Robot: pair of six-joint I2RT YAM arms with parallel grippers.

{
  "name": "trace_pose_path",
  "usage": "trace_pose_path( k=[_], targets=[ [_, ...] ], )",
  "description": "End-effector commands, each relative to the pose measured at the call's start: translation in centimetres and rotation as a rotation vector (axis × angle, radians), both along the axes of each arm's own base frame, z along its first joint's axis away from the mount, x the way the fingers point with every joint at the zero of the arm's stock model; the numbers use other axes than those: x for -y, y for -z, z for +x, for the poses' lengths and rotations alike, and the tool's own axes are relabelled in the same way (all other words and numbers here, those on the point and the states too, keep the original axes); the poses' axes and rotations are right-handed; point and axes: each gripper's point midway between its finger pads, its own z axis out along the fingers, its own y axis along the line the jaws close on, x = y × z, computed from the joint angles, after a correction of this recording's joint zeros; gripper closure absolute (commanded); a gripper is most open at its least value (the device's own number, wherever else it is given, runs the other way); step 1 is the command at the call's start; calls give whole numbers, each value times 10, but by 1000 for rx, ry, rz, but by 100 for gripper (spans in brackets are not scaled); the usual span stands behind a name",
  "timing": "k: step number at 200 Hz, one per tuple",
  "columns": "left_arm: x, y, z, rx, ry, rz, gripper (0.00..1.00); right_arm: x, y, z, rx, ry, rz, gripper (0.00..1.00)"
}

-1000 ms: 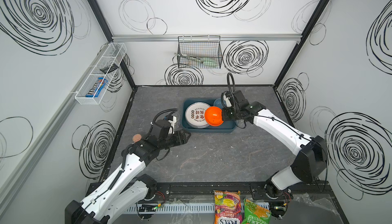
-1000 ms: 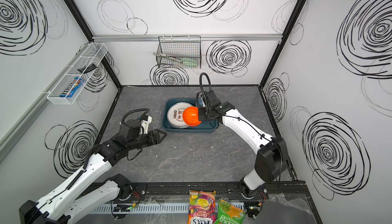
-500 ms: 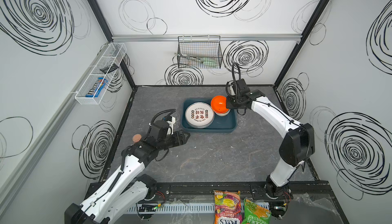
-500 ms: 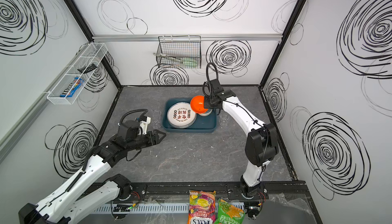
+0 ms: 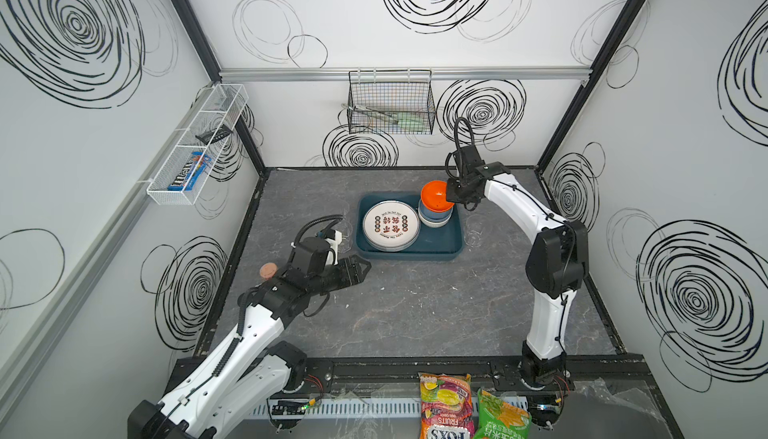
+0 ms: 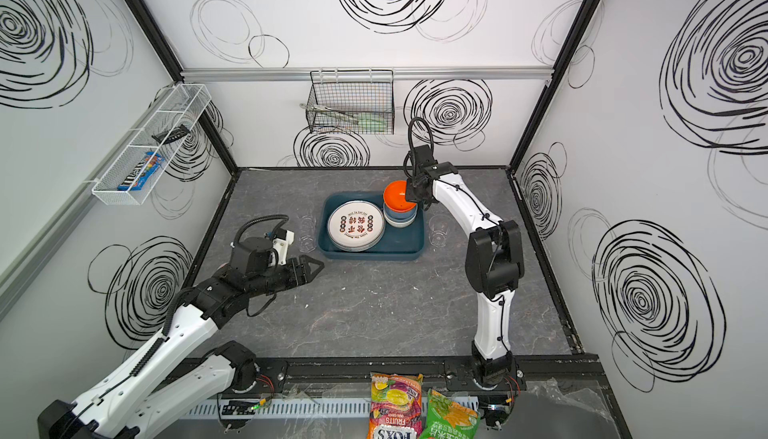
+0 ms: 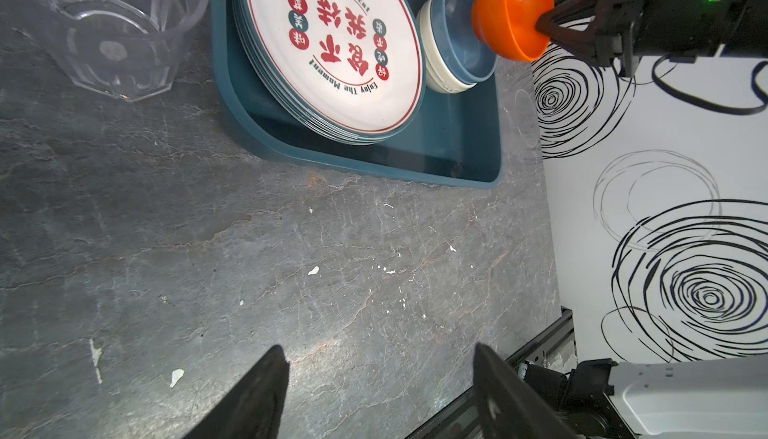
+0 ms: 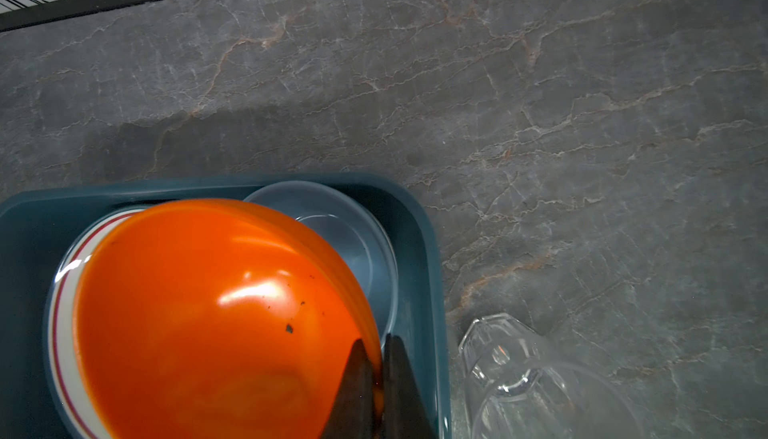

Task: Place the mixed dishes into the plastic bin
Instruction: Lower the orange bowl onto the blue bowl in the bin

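Observation:
The plastic bin sits mid-table and holds a stack of white plates with red characters. Beside the plates, a blue bowl nests in a cream bowl. My right gripper is shut on the rim of an orange bowl, which hangs tilted just over the nested bowls. In the right wrist view its fingers pinch the orange bowl's edge. My left gripper is open and empty over bare table in front of the bin's left corner. Clear glass tumblers stand left and right of the bin.
A cork-topped jar stands by the left wall behind my left arm. A black wire basket hangs on the back wall and a white mesh rack on the left wall. Snack bags lie past the front rail.
My right gripper has carried the orange bowl from over the bin's middle to its back right corner, above the nested bowls. The left arm has barely moved.

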Motion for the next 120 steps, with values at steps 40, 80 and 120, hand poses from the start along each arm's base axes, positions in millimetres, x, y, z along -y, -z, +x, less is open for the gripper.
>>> trace_pose_path(
  k=[40, 80, 120],
  targets=[
    [0, 1, 3, 9, -10, -25, 26, 1, 7, 5, -19, 22, 5, 94],
    [1, 3, 3, 4, -12, -28, 26, -2, 18, 8, -35, 21, 9, 94],
    [1, 5, 3, 0, -13, -31, 26, -2, 23, 11, -39, 24, 8, 93]
  ],
)
